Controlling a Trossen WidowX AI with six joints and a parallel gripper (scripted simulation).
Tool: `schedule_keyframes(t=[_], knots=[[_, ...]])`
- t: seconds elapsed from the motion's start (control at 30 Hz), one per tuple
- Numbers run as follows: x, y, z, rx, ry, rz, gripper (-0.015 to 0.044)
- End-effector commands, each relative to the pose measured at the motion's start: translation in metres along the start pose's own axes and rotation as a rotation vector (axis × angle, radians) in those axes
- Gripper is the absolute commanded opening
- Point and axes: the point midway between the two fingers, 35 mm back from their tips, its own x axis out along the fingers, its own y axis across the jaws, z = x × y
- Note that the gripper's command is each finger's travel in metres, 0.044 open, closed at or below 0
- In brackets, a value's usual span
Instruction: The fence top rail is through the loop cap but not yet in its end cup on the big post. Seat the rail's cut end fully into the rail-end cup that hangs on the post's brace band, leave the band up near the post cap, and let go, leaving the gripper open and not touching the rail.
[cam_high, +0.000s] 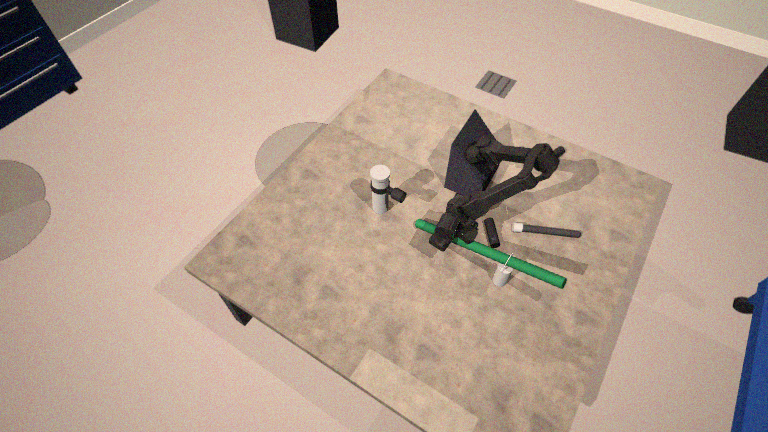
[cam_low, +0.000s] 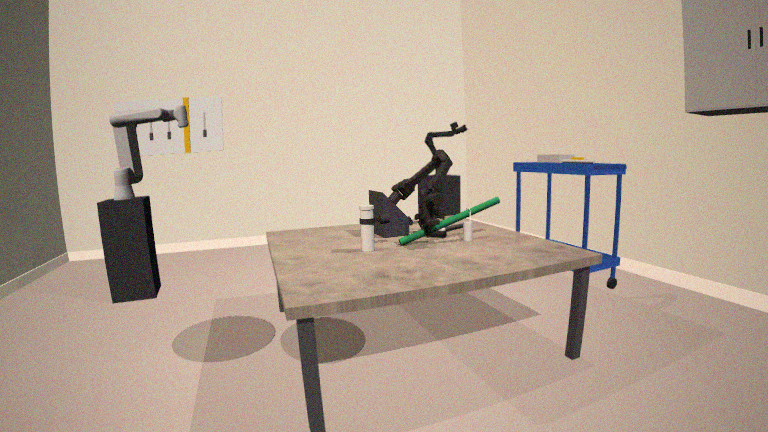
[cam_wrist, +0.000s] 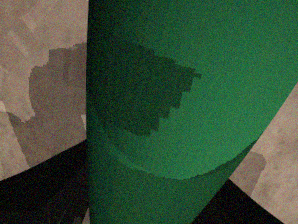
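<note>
The green rail runs through the wire loop on the small white post. It slopes, with its cut end low near the tabletop and its far end high. My gripper is shut on the rail a little behind the cut end; the wrist view shows a dark finger on either side of it. The big white post stands upright, apart from the cut end. Its black band sits below the cap, with the dark end cup on the side toward the rail.
A short black cylinder lies close beside my gripper on the table. A dark rod with a white end lies farther right. The arm's dark base plate stands behind.
</note>
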Motion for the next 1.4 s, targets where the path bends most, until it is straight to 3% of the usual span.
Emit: schedule_keyframes(t=[0.0,0.47,1.37], knots=[[-0.006,-0.003,-0.001,-0.006,0.006,-0.009,0.0],[-0.076,-0.01,-0.034,-0.041,0.328,-0.004,0.0],[-0.077,-0.01,-0.034,-0.035,0.308,-0.002,0.0]])
